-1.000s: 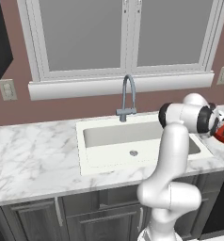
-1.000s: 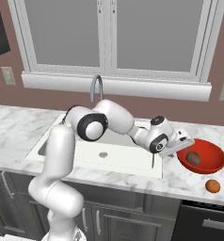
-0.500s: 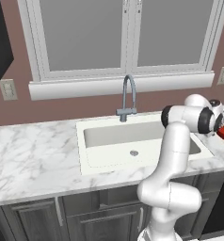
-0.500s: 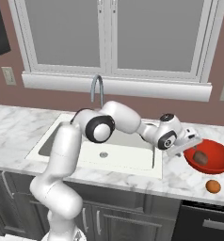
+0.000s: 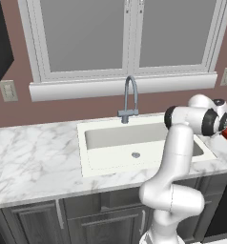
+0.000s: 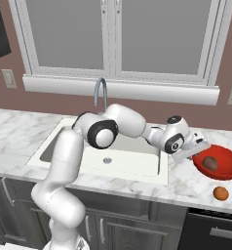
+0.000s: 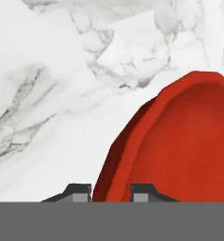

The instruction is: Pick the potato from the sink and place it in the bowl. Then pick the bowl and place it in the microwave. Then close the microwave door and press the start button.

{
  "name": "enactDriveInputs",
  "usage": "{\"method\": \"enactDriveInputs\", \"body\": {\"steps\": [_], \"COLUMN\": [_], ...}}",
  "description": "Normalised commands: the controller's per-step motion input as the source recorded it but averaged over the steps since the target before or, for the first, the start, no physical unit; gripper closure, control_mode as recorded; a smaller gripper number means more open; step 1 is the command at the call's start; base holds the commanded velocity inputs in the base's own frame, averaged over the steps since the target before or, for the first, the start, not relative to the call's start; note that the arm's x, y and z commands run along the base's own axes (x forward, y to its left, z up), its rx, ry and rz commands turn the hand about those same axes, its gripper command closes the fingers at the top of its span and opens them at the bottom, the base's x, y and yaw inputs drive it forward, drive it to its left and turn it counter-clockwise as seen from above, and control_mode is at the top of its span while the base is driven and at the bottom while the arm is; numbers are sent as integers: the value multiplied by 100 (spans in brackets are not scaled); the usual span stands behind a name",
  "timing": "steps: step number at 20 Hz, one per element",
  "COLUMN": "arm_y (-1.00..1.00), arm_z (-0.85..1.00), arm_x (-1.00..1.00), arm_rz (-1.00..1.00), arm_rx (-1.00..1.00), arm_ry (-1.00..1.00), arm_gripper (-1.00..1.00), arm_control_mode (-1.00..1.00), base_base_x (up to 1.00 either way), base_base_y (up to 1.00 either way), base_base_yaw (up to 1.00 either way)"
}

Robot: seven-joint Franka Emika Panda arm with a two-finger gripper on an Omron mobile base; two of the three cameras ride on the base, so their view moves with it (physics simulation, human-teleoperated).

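— Where's the small reddish-brown potato (image 6: pixel 211 163)?
— Inside the glossy red bowl (image 6: pixel 229 170), on the marble counter (image 6: pixel 186 183) right of the white sink (image 6: pixel 152 164).
— And the gripper (image 7: pixel 111 192)?
— Its jaws straddle the bowl's rim, pinching it.

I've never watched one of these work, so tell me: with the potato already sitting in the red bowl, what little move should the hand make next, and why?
Probably finish closing on the rim, then lift gently. The potato lies inside the bowl, so that step looks done. In the hand view the gripper straddles the bowl's near rim, one fingertip outside the wall and one inside. Whether it pinches firmly yet, I cannot tell.
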Motion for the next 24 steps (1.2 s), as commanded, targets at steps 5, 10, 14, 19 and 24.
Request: {"method": "enactDriveInputs", "body": {"steps": [5,10,14,19,24], "arm_y": [33,43,70,97,100], "arm_z": [35,91,100,100,100], "arm_x": [-67,-77,-71,-59,-42], "arm_rz": [0,0,0,7,13], "arm_rx": [0,0,-1,0,0], "arm_ry": [-7,-11,-6,0,0], "arm_gripper": [100,100,100,100,100], "arm_control_mode": [-100,-100,-100,-100,-100], "base_base_x": [0,0,0,0,0], "base_base_y": [0,0,0,0,0], "base_base_yaw": [0,0,0,0,0]}}
